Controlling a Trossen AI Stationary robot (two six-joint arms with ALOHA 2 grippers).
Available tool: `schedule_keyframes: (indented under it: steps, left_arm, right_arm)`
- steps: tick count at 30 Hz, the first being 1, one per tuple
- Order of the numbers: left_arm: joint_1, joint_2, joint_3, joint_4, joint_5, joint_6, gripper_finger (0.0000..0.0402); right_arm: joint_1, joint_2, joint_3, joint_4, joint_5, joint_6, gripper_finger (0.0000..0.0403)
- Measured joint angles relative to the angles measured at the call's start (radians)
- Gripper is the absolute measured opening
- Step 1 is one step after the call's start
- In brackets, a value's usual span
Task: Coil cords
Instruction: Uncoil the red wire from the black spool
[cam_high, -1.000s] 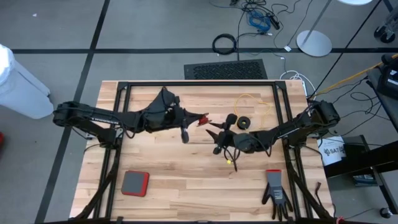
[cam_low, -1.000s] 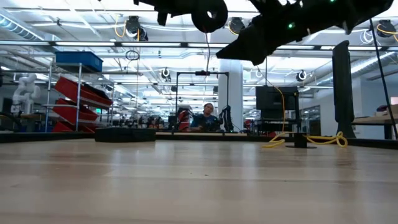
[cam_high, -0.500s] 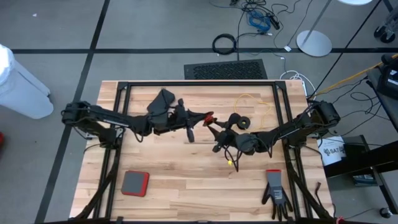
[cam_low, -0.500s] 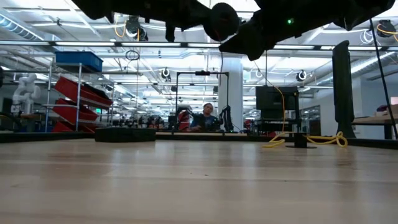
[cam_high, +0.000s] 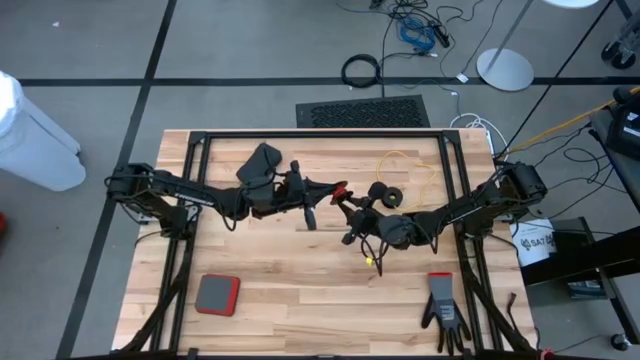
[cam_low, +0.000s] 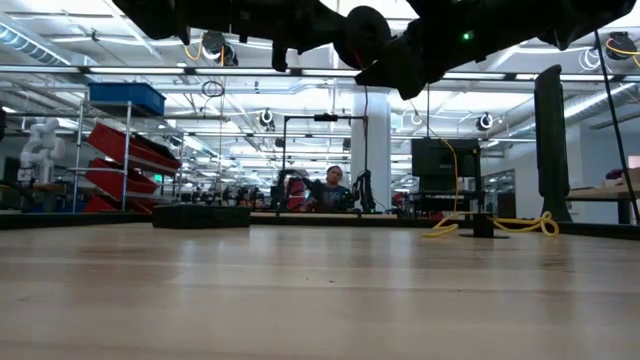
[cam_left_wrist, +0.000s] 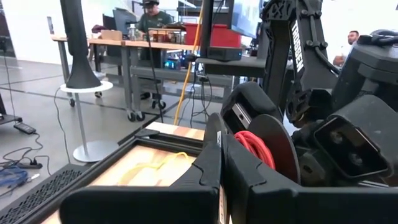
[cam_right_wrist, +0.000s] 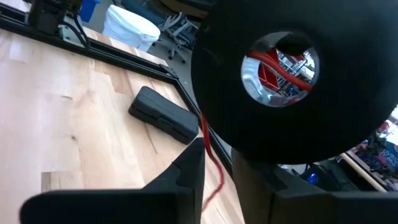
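A small black reel (cam_right_wrist: 292, 81) wound with red cord (cam_left_wrist: 252, 146) hangs high above the table's middle, at the tips of my shut left gripper (cam_high: 333, 190). My right gripper (cam_high: 350, 203) faces it from the right with its fingers a little apart. A strand of the red cord (cam_right_wrist: 211, 155) drops from the reel between those fingers, and I cannot tell whether it touches them. The yellow cord (cam_high: 405, 165) lies loose on the table at the far right, beside its black reel (cam_high: 392, 196). My left gripper is shut on the reel with the red cord, coming level from the table's left. Its own fingers (cam_left_wrist: 211, 168) hide which part they have. The red coil (cam_left_wrist: 255, 149) and one black flange (cam_left_wrist: 277, 149) show right beside the fingertips. The reel is lifted clear of the table.
A red and grey block (cam_high: 217, 294) lies near the front left and a dark glove (cam_high: 442, 308) at the front right. A black frame (cam_high: 320, 134) runs round the tabletop. A flat black case (cam_right_wrist: 165, 115) lies toward the far edge. Bare wood spans the near middle.
My left gripper has gone toward the table's right edge and a little down, carrying the reel with the red cord up to my right gripper. The reel stays clear of the table. My right arm has kept its place.
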Motion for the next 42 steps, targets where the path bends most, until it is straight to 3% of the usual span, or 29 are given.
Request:
schedule_keyframes:
  steps: [8, 15, 21, 24, 30, 33, 36, 42]
  left_arm:
    - [0.001, 0.0, 0.0, -0.003, -0.005, 0.013, 0.0008]
    - [0.013, 0.028, 0.001, -0.002, -0.102, 0.105, 0.0008]
    - [0.014, 0.077, 0.001, -0.017, -0.209, 0.23, 0.0008]
    - [0.014, 0.083, 0.001, -0.053, -0.222, 0.247, 0.0008]
    - [-0.007, 0.081, 0.001, -0.055, -0.242, 0.298, 0.0008]
    - [-0.015, 0.077, 0.001, -0.051, -0.245, 0.303, 0.0008]
    - [-0.021, 0.074, 0.001, -0.04, -0.247, 0.316, 0.0008]
    - [-0.024, 0.068, 0.001, 0.008, -0.249, 0.337, 0.0008]
  right_arm:
    - [-0.005, 0.0, 0.0, -0.002, -0.016, 0.024, 0.0023]
    - [-0.005, 0.0, 0.0, -0.003, -0.139, 0.083, 0.0002]
    - [0.013, 0.0, 0.0, 0.025, -0.165, 0.073, 0.0001]
    - [0.036, 0.0, 0.0, 0.036, -0.082, 0.032, 0.0001]
    - [0.066, 0.0, 0.0, -0.027, 0.292, -0.056, 0.0]
    - [0.065, -0.001, 0.0, -0.11, 0.342, 0.003, 0.0]
    - [0.048, -0.001, 0.0, -0.197, 0.291, 0.117, 0.0]
    - [-0.007, -0.001, 0.0, -0.312, 0.07, 0.316, 0.0]
